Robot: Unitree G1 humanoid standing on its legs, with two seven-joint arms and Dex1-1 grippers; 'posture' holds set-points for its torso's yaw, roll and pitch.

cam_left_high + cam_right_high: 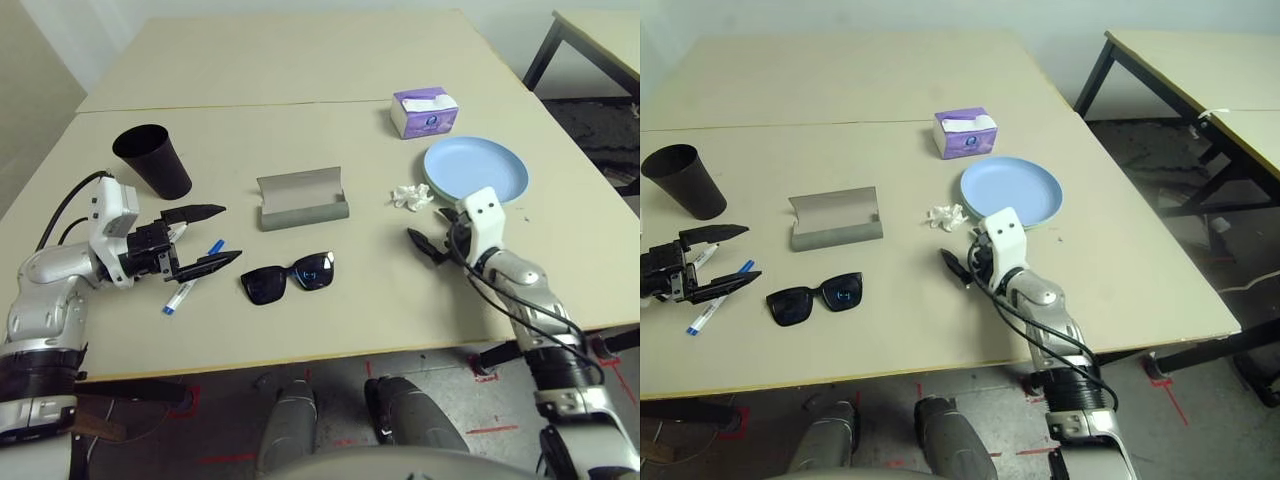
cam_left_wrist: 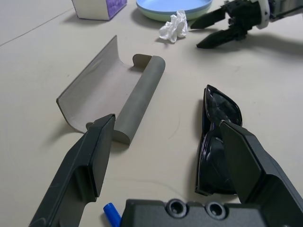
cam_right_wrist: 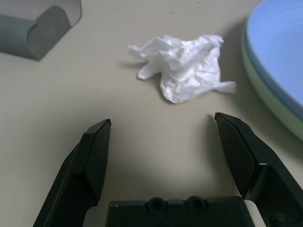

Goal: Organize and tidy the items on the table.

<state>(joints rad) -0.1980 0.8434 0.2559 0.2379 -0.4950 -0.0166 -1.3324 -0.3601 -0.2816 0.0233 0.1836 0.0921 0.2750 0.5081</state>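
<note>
My left gripper hangs open at the table's front left, over a white pen with a blue cap. A second white pen shows partly between its fingers. Black sunglasses lie just right of it, and the grey glasses case lies open behind them. A black cup stands upright at the back left. My right gripper is open, low over the table and pointing at the white tissue wad, a short way from it. The blue plate rests on a green one beside the wad.
A purple-and-white tissue box stands behind the plates, near the seam across the table. A smaller table with black legs stands off to the right. The table's front edge runs close under both forearms.
</note>
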